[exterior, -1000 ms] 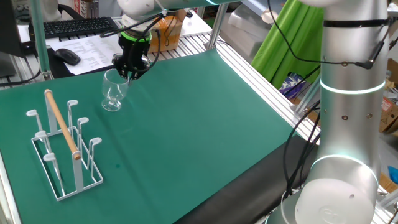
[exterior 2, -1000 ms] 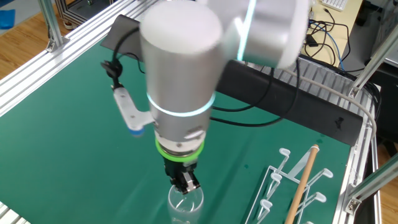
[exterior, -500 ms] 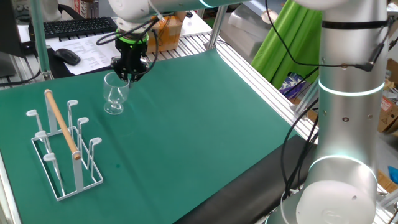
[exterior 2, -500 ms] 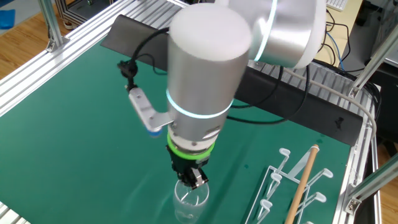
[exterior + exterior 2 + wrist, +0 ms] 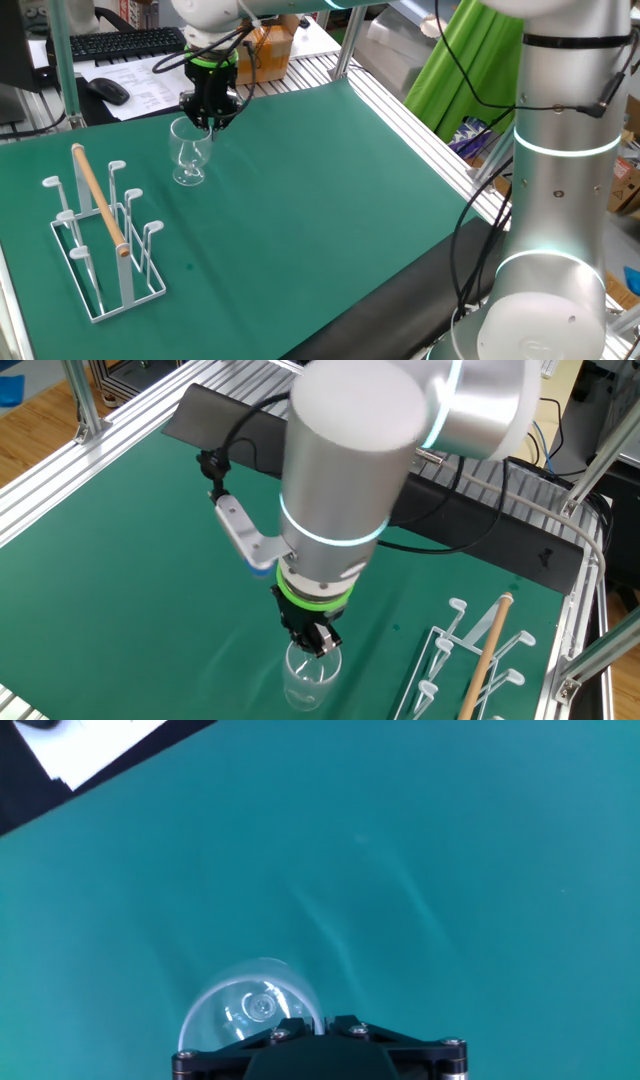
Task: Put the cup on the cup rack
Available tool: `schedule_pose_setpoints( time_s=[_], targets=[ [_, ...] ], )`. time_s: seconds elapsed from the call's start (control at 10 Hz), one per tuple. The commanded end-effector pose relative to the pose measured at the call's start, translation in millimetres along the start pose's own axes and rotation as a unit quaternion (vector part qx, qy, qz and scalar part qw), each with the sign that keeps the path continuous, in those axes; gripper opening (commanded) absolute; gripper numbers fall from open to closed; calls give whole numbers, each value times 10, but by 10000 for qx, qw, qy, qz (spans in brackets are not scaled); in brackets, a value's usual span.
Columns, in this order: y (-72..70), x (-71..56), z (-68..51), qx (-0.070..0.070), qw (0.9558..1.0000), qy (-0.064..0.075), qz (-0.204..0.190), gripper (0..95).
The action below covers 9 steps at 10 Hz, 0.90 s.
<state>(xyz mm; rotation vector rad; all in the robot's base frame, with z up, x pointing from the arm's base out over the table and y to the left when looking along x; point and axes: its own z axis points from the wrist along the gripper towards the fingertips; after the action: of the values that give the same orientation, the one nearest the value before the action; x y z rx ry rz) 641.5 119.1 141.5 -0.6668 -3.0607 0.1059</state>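
Beyond the cup rack [image 5: 103, 234], toward the desk's [image 5: 300, 200] far edge, the cup [image 5: 190, 152] hangs upright, its rim pinched in the closed tool [image 5: 209, 122]. Such a thin glass edge could slip or swing, and clip 1 peg.

A green mat [image 5: 320, 200] covers the counter, framed by silver aluminium rails [image 5: 420, 130]. Past its far edge in one fixed view lie a black keyboard [image 5: 125, 42], a black mouse [image 5: 107, 90] resting on printed papers [image 5: 150, 85], and a brown cardboard box [image 5: 268, 50], while a bright green sheet [image 5: 455, 75] hangs at the right. In the other fixed view a black strip [image 5: 480, 535] borders the mat, with tangled cables [image 5: 520, 415] behind it and wooden floor [image 5: 30, 420] at the left.
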Motion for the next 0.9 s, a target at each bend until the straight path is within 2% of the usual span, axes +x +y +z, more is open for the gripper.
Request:
schedule_pose_setpoints(
  time_s=[0.1, 0.4, 0.6, 0.9],
  targets=[
    [-22, 40, -16, 118, 9999, -73, -60, 0],
    [-46, 98, -3, 182, 9997, -89, -119, 0],
    [-59, 125, 8, 347, 9990, -170, -238, 0],
    [-59, 125, 9, 417, 9984, -275, -249, 0]
  ],
)
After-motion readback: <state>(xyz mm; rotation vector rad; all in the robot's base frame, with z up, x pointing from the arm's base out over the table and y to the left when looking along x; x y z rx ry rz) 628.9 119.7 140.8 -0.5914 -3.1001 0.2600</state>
